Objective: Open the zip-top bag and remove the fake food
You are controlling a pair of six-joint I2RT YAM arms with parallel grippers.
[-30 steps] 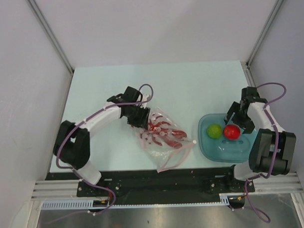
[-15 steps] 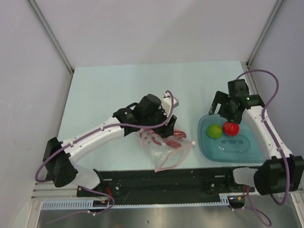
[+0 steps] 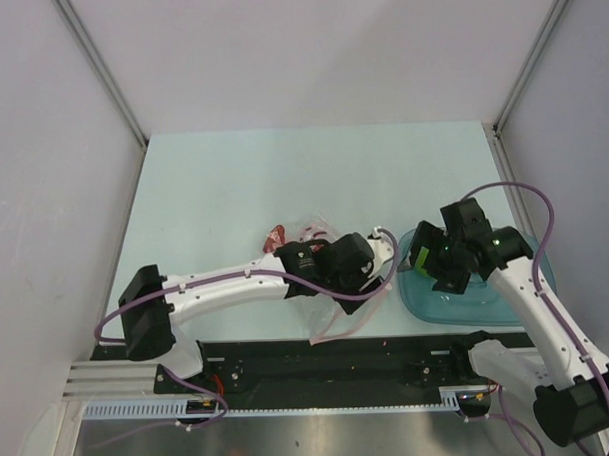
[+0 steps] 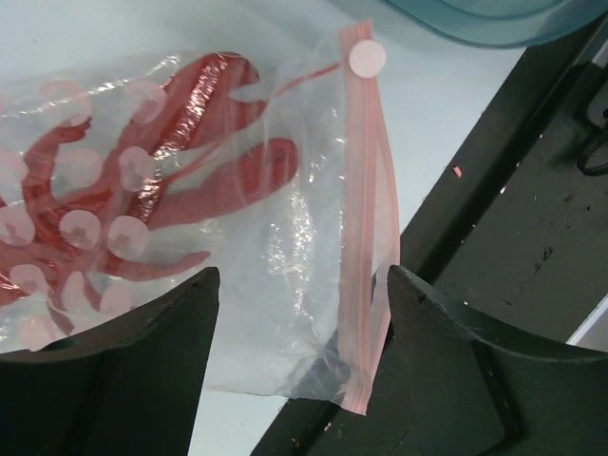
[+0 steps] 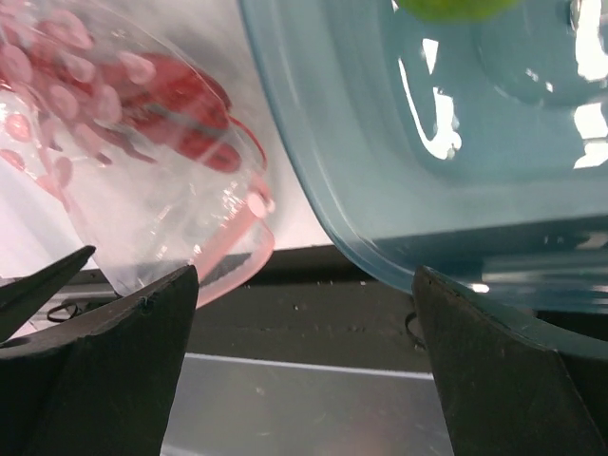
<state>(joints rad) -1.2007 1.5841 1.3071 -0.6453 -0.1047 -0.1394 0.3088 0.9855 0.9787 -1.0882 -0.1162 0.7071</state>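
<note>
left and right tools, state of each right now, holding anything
Left tool: open, well above the clear crinkly plastic zip-top bag, not clamped on it.
Right tool: open, empty, by the translucent teal plastic tray.

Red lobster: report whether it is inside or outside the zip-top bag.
Inside. The red lobster lies under the clear dotted plastic of the zip-top bag, short of its pink zip strip.

The bag [image 4: 285,256] is lying on the table [image 3: 283,179] close to its front edge, about midway across. The lobster [image 4: 190,180] is lying inside the bag, toward its rear left. The zip strip [image 4: 366,237] is running along the bag's right side, its near end hanging over the rail [image 3: 319,353] in front. The tray [image 3: 476,295] is sitting just right of the bag, possibly touching it. The ball [image 5: 446,8] is resting in the tray's left part.
</note>
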